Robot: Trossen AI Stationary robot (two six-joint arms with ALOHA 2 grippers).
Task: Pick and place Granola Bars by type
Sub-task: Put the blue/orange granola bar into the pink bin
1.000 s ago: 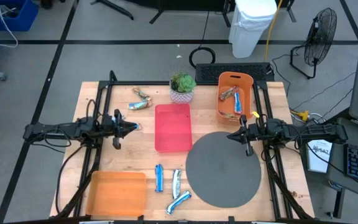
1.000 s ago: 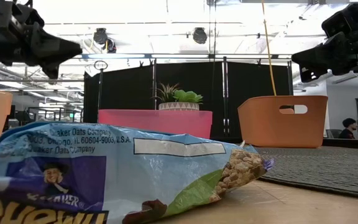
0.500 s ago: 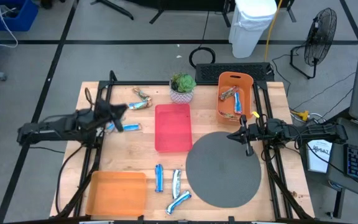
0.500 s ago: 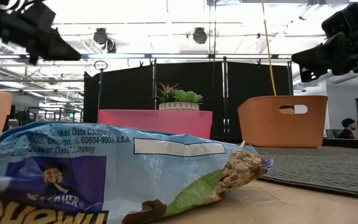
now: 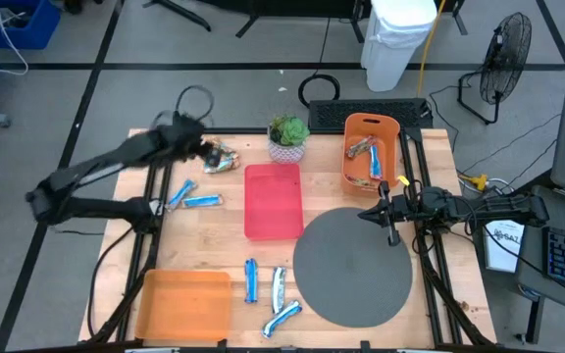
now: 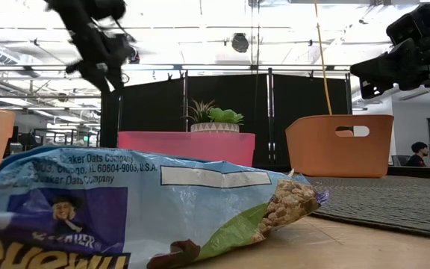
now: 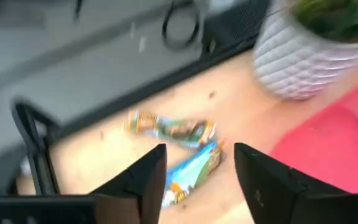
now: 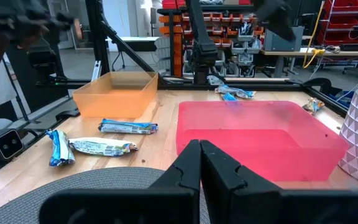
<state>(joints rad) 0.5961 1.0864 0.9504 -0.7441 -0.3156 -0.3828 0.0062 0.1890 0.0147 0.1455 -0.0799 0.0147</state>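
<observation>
Granola bars lie scattered on the wooden table. A tan-green bar (image 7: 169,127) and a blue one (image 7: 191,171) lie side by side near the far left edge (image 5: 222,157). My left gripper (image 7: 197,163) hangs open above them, slanting down, touching neither. Two blue bars (image 5: 192,198) lie at mid-left. Three more (image 5: 268,294) lie near the front edge; one of these fills the low view (image 6: 125,209). My right gripper (image 8: 201,152) is shut and level at the right (image 5: 366,214), over the grey mat's edge.
A red tray (image 5: 273,201) lies at the centre and an orange tray (image 5: 184,304) at the near left. An orange basket (image 5: 371,147) with bars in it is at the far right. A potted plant (image 5: 287,137) stands behind the red tray. A round grey mat (image 5: 353,265) lies on the right.
My left arm has swung from the table's mid-left toward the far edge, and its gripper has tipped from level to slanting down over the far-left bars. Its fingers now stand wider apart. The two blue bars it was covering at mid-left now show.
</observation>
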